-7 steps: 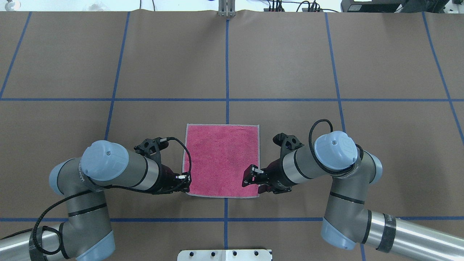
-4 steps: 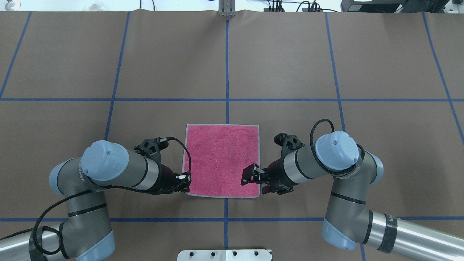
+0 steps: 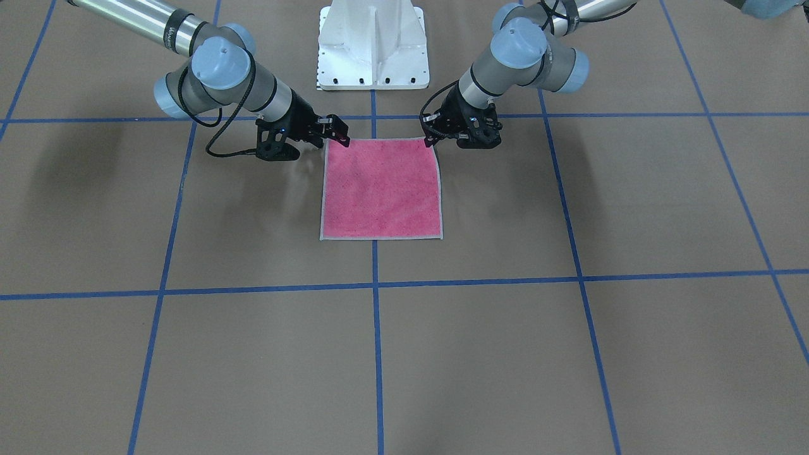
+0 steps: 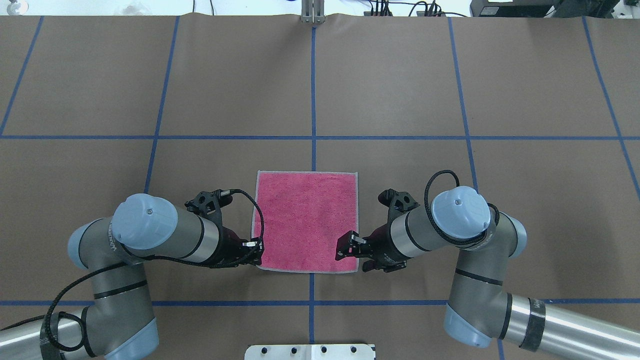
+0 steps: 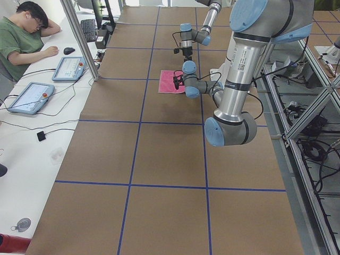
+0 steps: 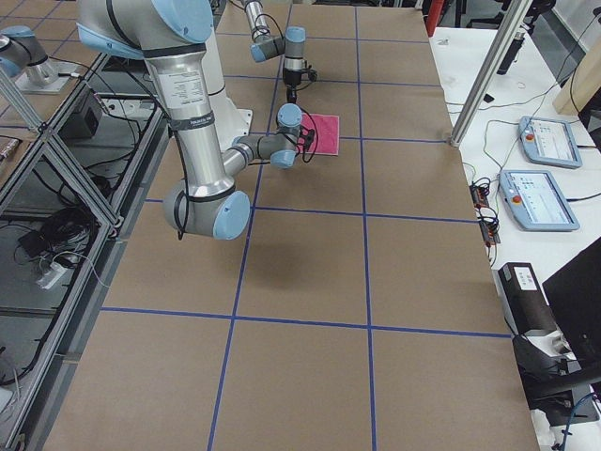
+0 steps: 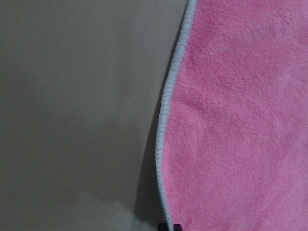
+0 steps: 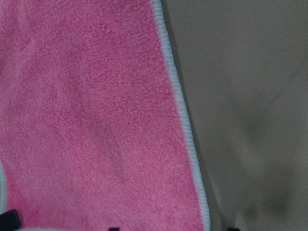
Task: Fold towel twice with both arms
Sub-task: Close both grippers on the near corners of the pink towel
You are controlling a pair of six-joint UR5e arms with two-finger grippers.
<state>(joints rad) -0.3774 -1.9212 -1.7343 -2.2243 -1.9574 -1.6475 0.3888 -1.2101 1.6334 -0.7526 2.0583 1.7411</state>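
Observation:
The towel (image 4: 307, 220) lies flat, pink face up, in the middle of the table on the robot's side; it also shows in the front view (image 3: 381, 189). My left gripper (image 4: 255, 254) sits low at the towel's near left corner. In the left wrist view the light grey edging (image 7: 163, 144) is slightly raised with a shadow under it, and the fingers look shut on it. My right gripper (image 4: 356, 255) is at the near right corner with its jaws apart, one finger over the pink cloth (image 8: 86, 120) and one off it.
The white pedestal base (image 3: 373, 44) stands just in front of the towel. Blue tape lines (image 4: 313, 100) divide the brown table cover. A metal post (image 4: 312, 12) stands at the far edge. An operator (image 5: 21, 32) sits at a side desk with tablets.
The right arm has lowered slightly, its gripper settling nearer the towel's near right corner. The left arm and the towel have not moved.

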